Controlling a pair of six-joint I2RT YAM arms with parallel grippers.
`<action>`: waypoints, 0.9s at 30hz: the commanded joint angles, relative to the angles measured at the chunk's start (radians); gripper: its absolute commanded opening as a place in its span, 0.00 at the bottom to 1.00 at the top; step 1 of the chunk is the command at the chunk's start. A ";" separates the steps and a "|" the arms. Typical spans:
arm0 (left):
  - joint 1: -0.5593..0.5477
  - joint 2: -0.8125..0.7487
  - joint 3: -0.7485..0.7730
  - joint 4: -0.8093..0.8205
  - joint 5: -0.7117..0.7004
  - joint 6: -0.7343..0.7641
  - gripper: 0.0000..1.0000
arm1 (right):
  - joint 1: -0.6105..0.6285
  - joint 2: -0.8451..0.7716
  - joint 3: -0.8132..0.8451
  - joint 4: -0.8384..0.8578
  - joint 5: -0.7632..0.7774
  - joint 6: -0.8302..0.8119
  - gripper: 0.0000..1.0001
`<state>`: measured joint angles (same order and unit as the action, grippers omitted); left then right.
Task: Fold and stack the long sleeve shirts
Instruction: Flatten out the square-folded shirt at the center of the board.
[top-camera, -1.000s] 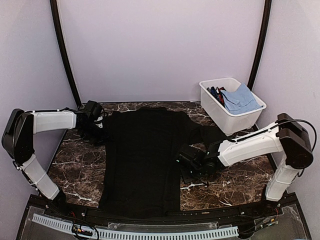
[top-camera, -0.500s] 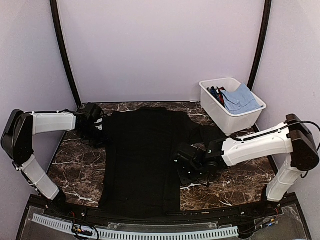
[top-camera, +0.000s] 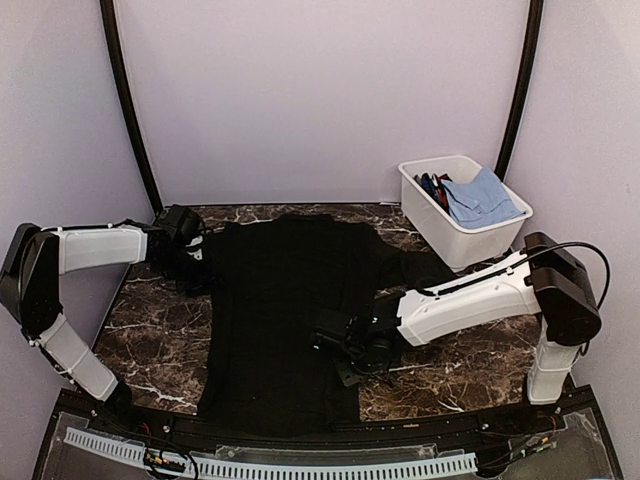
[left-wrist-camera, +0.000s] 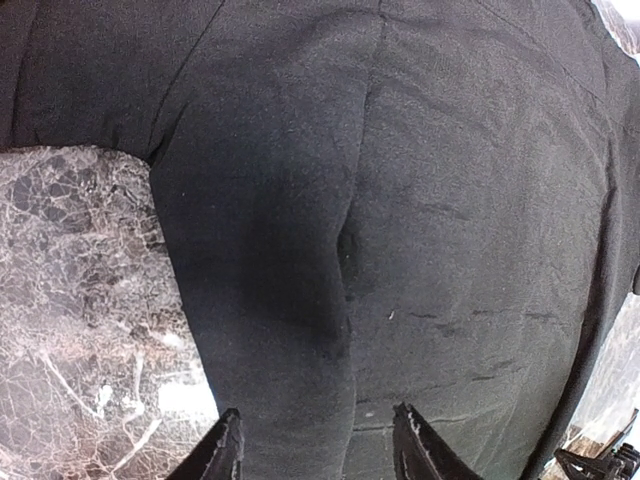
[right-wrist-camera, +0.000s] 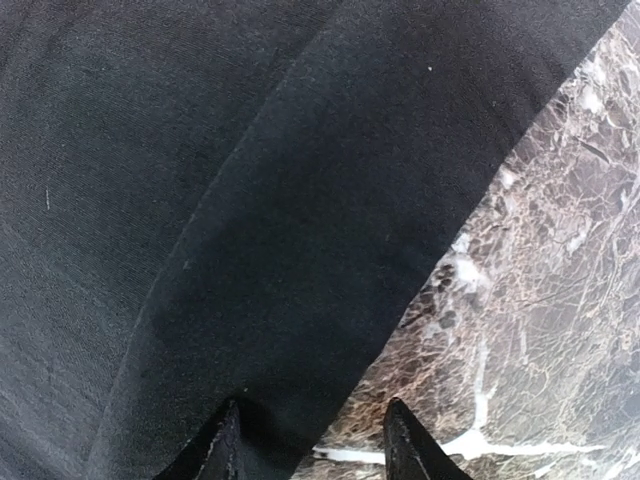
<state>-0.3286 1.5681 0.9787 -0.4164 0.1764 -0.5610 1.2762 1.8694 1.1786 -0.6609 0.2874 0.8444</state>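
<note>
**A:** How will the black shirt (top-camera: 285, 310) handle?

**B:** Soft, light and limp, I'd judge. It lies spread flat on the marble tabletop (top-camera: 150, 330), shoulders toward the far wall and hem at the near edge. Whatever part isn't held will sag and drag. So I'd pinch an edge or a seam, at the shoulder or the side hem, not the middle of the panel.

**A:** And the fingers?

**B:** The left fingers (left-wrist-camera: 222, 458) stand apart over the cloth at the far left shoulder. The right fingers (right-wrist-camera: 222, 445) are apart too, low over the shirt's right side edge. I see no cloth pinched in either pair.

**A:** What does the overhead view add?

**B:** The whole layout. The right sleeve (top-camera: 410, 265) trails out toward the white bin (top-camera: 455, 240), which holds a blue cloth (top-camera: 483, 197).

**A:** And the wrist views?

**B:** Detail that is lost in the black from above. The left one shows a seam with a small pucker, and marble showing in the underarm corner. The right one shows a long crease and the straight edge where cloth meets marble. I can't find buttons or a label in any view.
</note>
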 joint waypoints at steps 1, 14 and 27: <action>-0.001 -0.047 -0.015 -0.016 0.009 0.011 0.50 | 0.025 0.061 0.000 -0.110 0.032 0.031 0.43; -0.001 -0.022 -0.016 -0.032 0.013 0.044 0.49 | 0.002 -0.042 -0.210 -0.129 -0.005 0.126 0.11; -0.018 0.018 -0.007 -0.051 0.069 0.058 0.45 | -0.051 -0.207 -0.436 -0.040 -0.046 0.241 0.14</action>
<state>-0.3370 1.5749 0.9745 -0.4393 0.2165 -0.5159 1.2617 1.6417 0.8589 -0.5842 0.3229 1.0370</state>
